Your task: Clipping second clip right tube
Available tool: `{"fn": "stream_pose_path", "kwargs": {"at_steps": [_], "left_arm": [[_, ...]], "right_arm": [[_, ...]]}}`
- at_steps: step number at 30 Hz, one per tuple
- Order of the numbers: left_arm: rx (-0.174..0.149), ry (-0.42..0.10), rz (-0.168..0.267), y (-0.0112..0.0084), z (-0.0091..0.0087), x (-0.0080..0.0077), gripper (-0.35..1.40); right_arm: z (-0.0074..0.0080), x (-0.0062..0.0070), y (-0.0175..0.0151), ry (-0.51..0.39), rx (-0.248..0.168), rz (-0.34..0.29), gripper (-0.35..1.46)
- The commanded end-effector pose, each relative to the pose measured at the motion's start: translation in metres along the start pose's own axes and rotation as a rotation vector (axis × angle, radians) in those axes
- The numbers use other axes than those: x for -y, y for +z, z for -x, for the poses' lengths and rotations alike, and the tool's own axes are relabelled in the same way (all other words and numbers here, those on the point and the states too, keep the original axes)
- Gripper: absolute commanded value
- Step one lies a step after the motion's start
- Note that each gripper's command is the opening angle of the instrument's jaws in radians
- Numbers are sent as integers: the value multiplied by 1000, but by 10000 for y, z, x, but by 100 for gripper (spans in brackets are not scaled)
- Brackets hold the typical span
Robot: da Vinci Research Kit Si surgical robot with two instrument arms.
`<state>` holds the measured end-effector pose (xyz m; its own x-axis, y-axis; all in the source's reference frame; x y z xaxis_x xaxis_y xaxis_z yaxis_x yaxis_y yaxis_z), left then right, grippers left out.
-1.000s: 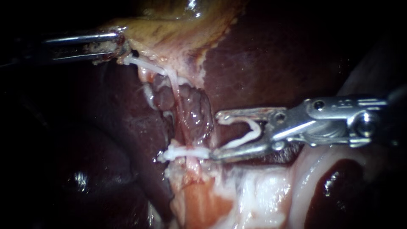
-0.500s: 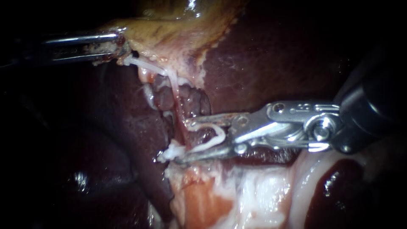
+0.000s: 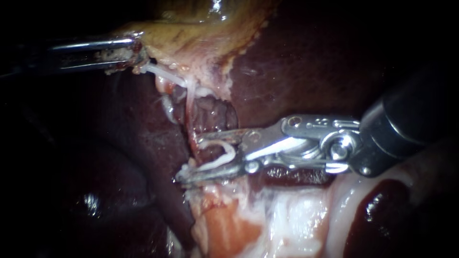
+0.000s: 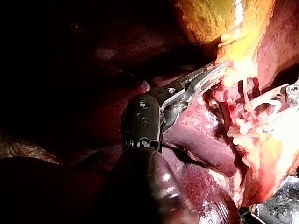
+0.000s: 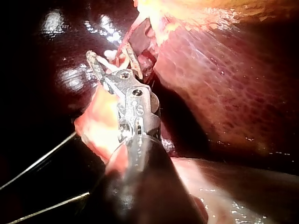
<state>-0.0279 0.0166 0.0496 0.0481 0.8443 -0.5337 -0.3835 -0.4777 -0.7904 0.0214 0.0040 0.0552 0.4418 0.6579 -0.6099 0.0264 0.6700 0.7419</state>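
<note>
Left instrument (image 3: 131, 55): jaws closed on the edge of the gallbladder (image 3: 191, 33), holding it up and to the left over the liver (image 3: 311, 62). Right instrument (image 3: 189, 157), in from the right: jaws stand wide apart with the new clip (image 3: 224, 155) seated between them, unclosed, one leg against each jaw. The tube (image 3: 191, 119) runs down from the gallbladder and passes between those jaws, near their tips. I cannot make out a second tube here, so I cannot confirm which one this is. A scrap of white at the lower jaw's tip looks like the other clip (image 3: 187, 168), mostly hidden behind the metal and touching or just beside it. Risks as I judge them: closing this near the other clip could land the new one on top of it. If the jaw tips are not fully past the tube's far side, the clip would pinch only part of the wall. The lump of tissue just right of the tube could be caught in the bite. If the left hold slips, the tube goes slack and may slide out.
</note>
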Motion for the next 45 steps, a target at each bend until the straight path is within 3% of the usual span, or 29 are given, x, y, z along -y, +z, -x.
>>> {"fn": "stream_pose_path", "kwargs": {"at_steps": [1,18,24,30,40,45], "left_arm": [[0,0,0,0,0,0,-35],[0,0,-1,1,1,0,-35],[-1,1,-2,2,1,0,-35],[-1,1,-2,2,1,-1,-35],[-1,1,-2,2,2,-1,-35],[-1,1,-2,2,2,0,-35]], "right_arm": [[0,0,1,1,6,-9,48],[12,-10,7,14,16,-24,48],[11,-8,8,36,-16,-38,48],[4,13,9,69,-84,-118,48],[-6,48,12,70,-92,-261,48],[-11,53,12,65,-100,-262,48]]}}
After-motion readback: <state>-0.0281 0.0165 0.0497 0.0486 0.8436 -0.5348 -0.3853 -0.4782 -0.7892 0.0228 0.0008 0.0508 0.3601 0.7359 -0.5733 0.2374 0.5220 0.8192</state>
